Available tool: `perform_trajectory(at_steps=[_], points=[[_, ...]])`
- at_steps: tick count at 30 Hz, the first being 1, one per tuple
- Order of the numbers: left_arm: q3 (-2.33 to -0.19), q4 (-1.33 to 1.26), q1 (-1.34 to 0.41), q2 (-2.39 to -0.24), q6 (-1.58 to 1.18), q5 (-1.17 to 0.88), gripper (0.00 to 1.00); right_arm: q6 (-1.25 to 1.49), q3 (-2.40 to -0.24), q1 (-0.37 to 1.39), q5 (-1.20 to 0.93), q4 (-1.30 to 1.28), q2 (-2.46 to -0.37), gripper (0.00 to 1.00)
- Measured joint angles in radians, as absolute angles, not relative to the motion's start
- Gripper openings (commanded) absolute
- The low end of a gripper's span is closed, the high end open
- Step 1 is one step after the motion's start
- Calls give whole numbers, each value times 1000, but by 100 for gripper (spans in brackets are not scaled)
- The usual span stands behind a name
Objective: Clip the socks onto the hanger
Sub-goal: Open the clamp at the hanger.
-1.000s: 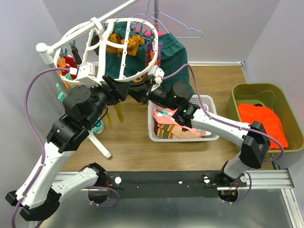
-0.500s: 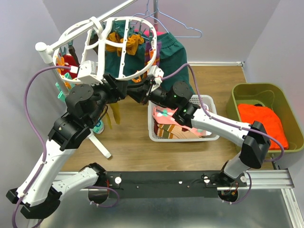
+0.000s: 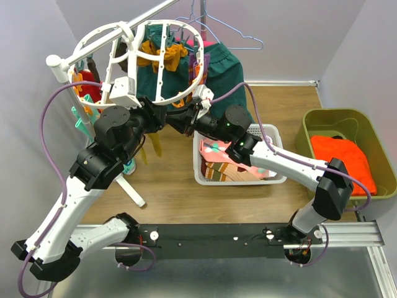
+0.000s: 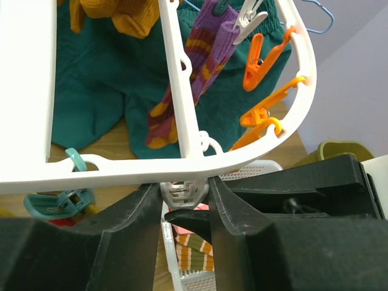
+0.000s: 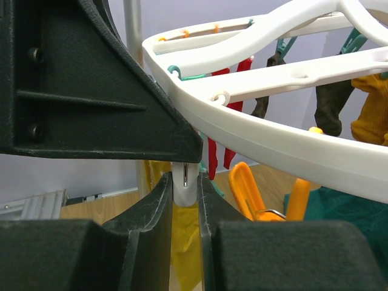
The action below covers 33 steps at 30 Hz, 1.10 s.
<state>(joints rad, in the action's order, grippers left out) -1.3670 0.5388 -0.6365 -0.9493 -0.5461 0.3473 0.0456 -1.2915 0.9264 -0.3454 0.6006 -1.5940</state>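
White hanger clip [image 5: 185, 177] pinched by right claw [image 5: 185, 189], left claw [image 4: 185, 195] crowding.

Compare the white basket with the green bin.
The basket is white mesh; the bin is solid olive green. The basket holds mixed-colour socks; the bin holds one orange cloth. The basket sits mid-table, partly under the right arm; the bin sits at the right edge, uncovered. Both are open-topped, roughly rectangular, and rest on the wooden table.

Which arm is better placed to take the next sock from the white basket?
Right, probably: its forearm lies over the white basket and the right gripper pinches a white clip just beyond its rim; the left gripper is farther aside.
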Motion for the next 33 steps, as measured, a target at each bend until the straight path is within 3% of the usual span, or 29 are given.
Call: perform_trajectory(at_steps=[5,8,9,12,18,25,33], points=[[-1367,538,-637,-951,-536,348,22,46,-1291,926,-345,598,-1595,13],[-1367,538,-637,-952,-532,348,11,46,-1292,926,-345,595,-1595,32],[-1367,539,-637,-952,-531,349,10,46,-1292,926,-345,593,-1595,43],[-1367,538,-637,-953,-524,353,0,47,-1292,926,-345,587,-1595,60],[-1364,525,-637,-955,-497,365,0,45,-1290,928,-344,504,-1576,80],[-1346,509,-637,-962,-476,365,0,37,-1226,928,-274,280,-1443,87],[-1322,494,-637,-974,-448,367,0,53,-1134,928,-15,-33,-1318,88]])
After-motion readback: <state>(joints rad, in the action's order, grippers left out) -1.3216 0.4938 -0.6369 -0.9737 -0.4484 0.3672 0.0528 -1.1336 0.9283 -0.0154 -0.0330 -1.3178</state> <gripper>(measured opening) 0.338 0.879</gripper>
